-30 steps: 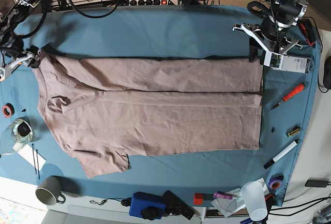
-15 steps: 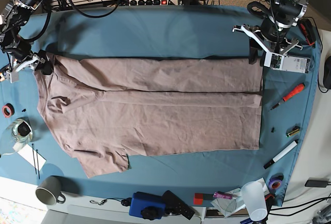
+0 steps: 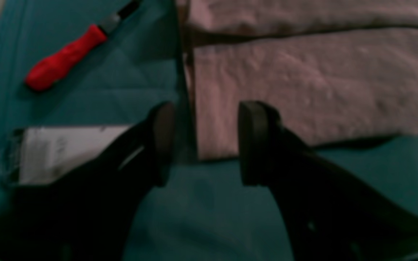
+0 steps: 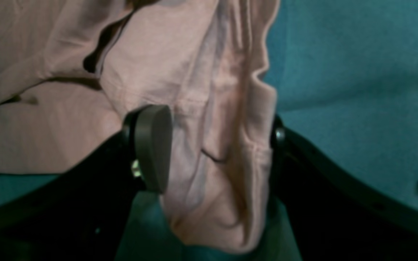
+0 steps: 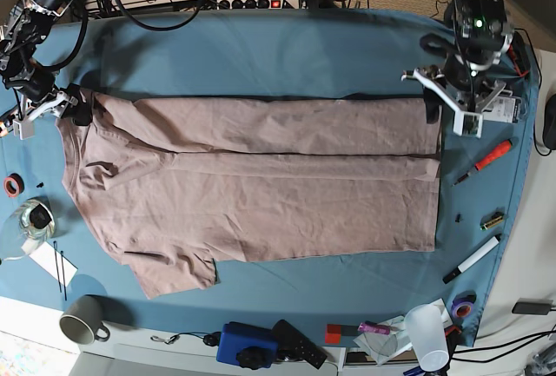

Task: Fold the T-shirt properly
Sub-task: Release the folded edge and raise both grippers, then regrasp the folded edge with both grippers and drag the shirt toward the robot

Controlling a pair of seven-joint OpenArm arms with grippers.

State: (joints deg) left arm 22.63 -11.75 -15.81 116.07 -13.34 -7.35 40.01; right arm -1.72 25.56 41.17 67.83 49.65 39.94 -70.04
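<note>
A: Looking at the shirt (image 5: 261, 185), it lies flat on the blue cloth (image 5: 261, 55), one long edge folded in.

B: Yep. Left gripper (image 3: 203, 145) is part open over the hem corner; right gripper (image 4: 212, 145) is part open too, fabric bunched between its jaws.

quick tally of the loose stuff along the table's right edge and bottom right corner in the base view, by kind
red-handled screwdriver: 1
white marker: 1
small battery: 1
purple tape roll: 1
translucent plastic cup: 1
total: more than 5
</note>
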